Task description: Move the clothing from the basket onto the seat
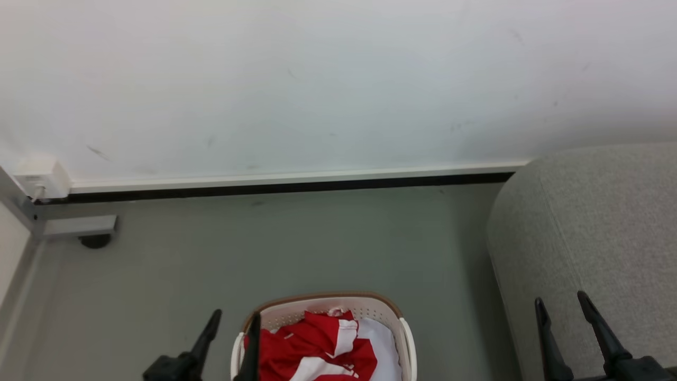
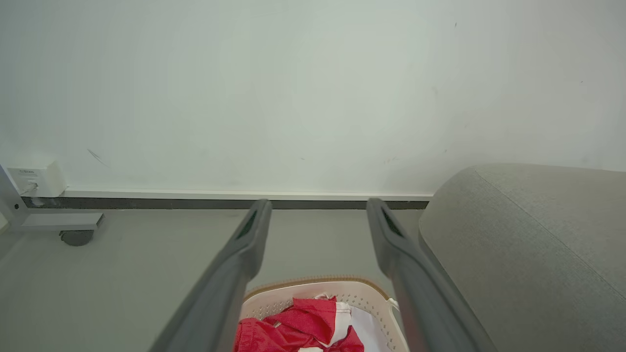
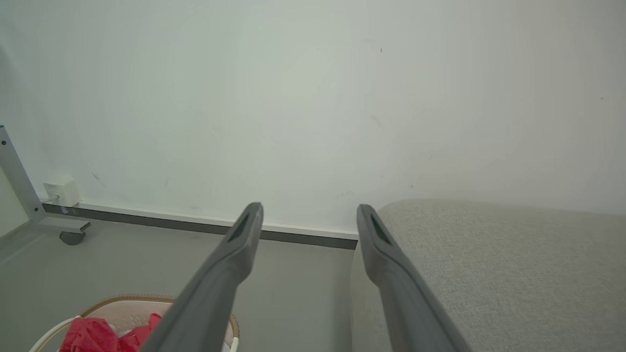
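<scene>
The bottom edge of the head view cuts off the basket point(image 1: 328, 297), so we see only its far half: white perforated plastic with a brown rim, standing on the grey floor point(image 1: 317, 238) near the seat point(image 1: 597, 222). The clothing point(image 1: 317, 346) lies crumpled inside the basket, red with white panels; how many pieces there are we cannot tell. The seat, light grey woven fabric with a rounded corner and a seam, runs out of frame to the right.

Our left claw point(image 1: 235, 317) stands wide and empty by the basket's left rim, one finger crossing in front of it. Our right claw point(image 1: 560, 299) is equally wide and empty, over the seat's edge.

The small white wall box point(image 2: 34, 178) carries a label point(image 2: 23, 172) whose print is too small to read. A dark caster point(image 2: 76, 237) is half hidden under a metal frame point(image 2: 61, 221).
</scene>
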Available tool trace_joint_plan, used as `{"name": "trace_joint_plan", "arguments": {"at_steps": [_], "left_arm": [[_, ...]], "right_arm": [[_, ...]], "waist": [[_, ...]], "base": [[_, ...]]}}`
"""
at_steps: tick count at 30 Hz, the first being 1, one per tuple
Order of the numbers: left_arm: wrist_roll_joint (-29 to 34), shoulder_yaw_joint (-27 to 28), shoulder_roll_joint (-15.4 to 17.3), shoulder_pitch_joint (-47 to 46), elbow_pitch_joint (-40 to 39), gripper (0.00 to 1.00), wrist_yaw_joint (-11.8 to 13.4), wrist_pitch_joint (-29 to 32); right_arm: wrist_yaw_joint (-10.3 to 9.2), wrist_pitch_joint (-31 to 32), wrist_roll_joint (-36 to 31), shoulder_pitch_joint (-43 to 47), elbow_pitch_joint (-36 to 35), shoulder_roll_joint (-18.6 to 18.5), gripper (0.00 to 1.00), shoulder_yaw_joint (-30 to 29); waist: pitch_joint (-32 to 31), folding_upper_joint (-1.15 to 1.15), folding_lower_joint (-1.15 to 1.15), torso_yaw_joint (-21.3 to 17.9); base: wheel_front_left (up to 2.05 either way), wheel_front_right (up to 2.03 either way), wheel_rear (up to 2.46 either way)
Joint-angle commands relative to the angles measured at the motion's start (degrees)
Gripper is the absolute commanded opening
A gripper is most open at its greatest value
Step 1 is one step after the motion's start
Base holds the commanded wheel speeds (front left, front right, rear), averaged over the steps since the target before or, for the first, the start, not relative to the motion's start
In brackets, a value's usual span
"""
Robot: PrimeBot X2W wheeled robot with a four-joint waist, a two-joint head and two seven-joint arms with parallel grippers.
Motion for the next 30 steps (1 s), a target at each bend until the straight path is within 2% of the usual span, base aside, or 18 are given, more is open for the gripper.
{"name": "trace_joint_plan", "arguments": {"at_steps": [1,8,16,21,30], "left_arm": [[1.2,-1.2,0.3,-1.8,2.0,1.00,-0.5,-0.1],[2.0,-7.1,1.3,-8.3,11.8,1.00,-1.4,-0.1],[-1.2,-18.8,3.6,-17.7,25.8,1.00,-1.4,0.1],[-4.1,-25.1,5.3,-22.5,35.2,1.00,-1.4,3.4],[-8.8,-30.5,8.1,-29.0,45.0,1.00,-1.4,7.8]], "right_arm": [[-0.13,-0.2,0.9,-1.3,-0.6,0.0,1.00,0.0],[-0.12,-0.1,3.3,-4.2,-1.9,0.0,1.00,1.3],[-0.12,-0.1,5.1,-7.6,-3.0,0.0,1.00,1.8],[-0.12,-0.1,6.5,-9.6,-3.8,0.0,1.00,2.3],[-0.12,-0.1,8.7,-12.8,-5.7,0.0,1.00,3.3]], "waist": [[2.1,0.00,0.00,-1.8],[7.2,0.00,0.00,-5.5],[14.3,0.00,0.00,-10.2],[18.7,0.00,0.00,-12.8],[26.1,0.00,0.00,-16.0]], "base": [[0.00,0.00,0.00],[0.00,0.00,0.00],[0.00,0.00,0.00],[0.00,0.00,0.00],[0.00,0.00,0.00]]}}
